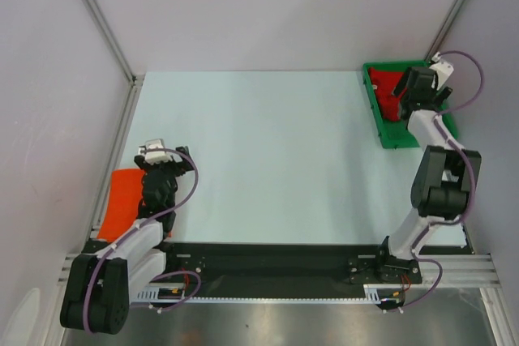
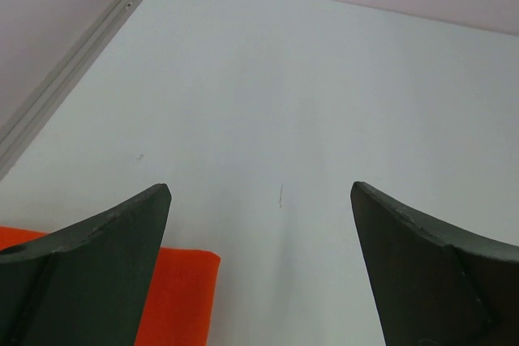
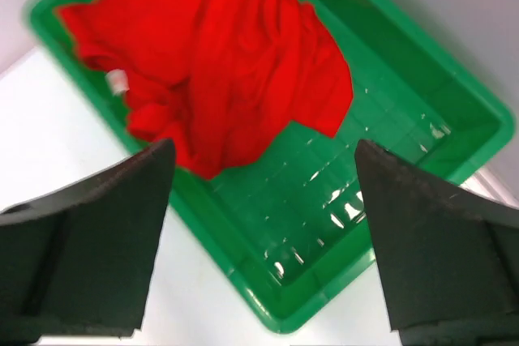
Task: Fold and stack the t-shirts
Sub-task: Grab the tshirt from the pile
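T-shirts: I count two. On the left is the orange cloth t-shirt (image 1: 122, 196), folded into a flat rectangle. It lies at the near left edge of the pale blue worktop (image 1: 268, 160), and from above the left arm overlaps its right edge. The left gripper (image 2: 259, 188) hangs just beside the orange fold with its two dark fingers spread wide and mostly bare worktop between them. One corner of the fold sticks out from under the left finger in the wrist view.

The middle of the worktop has nothing but a faint scratch.

At the far right corner sits one green plastic tray (image 3: 340, 192) with a gridded floor. The bright red cloth t-shirt (image 3: 235, 62) lies crumpled in its far end, and the near end is bare. A small white tag (image 3: 117, 81) pokes out of the red cloth, too blurred for me to read any writing. I see no other label or brand. The right gripper (image 3: 264, 143) hovers above the tray with its fingers apart and holds nothing. From above, the right arm's wrist hides part of the tray.

Pale walls with grey metal posts (image 1: 97, 18) close in the sides.
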